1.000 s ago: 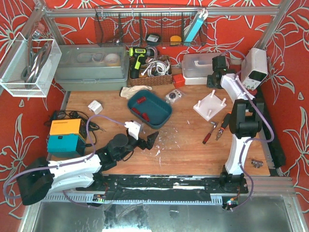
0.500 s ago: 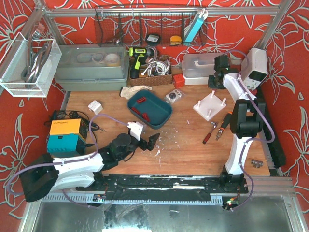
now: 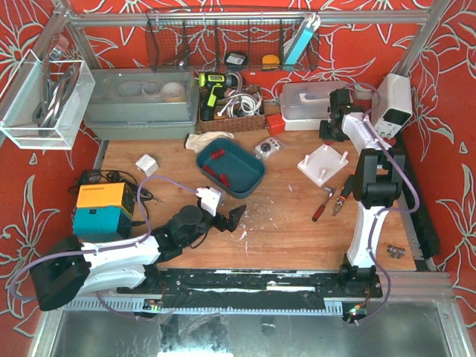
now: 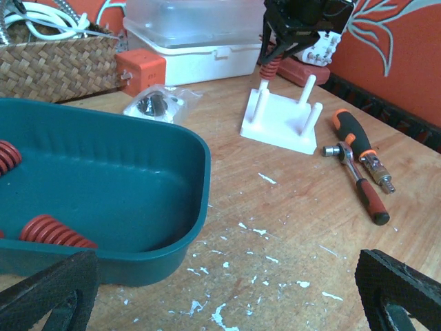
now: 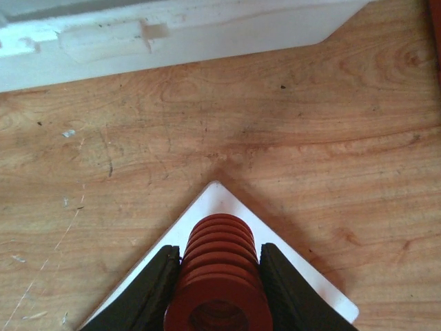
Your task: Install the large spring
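My right gripper (image 5: 217, 276) is shut on a large red spring (image 5: 219, 265), held upright over the far corner of the white peg plate (image 5: 227, 200). In the left wrist view the spring (image 4: 273, 67) sits at the top of the plate's far peg, under the right gripper (image 4: 296, 27). The plate (image 3: 323, 163) has several upright pegs. My left gripper (image 3: 229, 220) is open and empty, low over the table in front of the teal tray (image 3: 230, 168), which holds more red springs (image 4: 52, 233).
A ratchet and a screwdriver (image 3: 332, 199) lie in front of the plate. A white lidded box (image 3: 305, 104), a wicker basket (image 3: 230, 111), a bagged part (image 3: 268, 148) and an orange-teal box (image 3: 100, 209) stand around the table.
The right gripper with the spring has shifted slightly right and down onto the plate's far corner. The left arm has barely moved.
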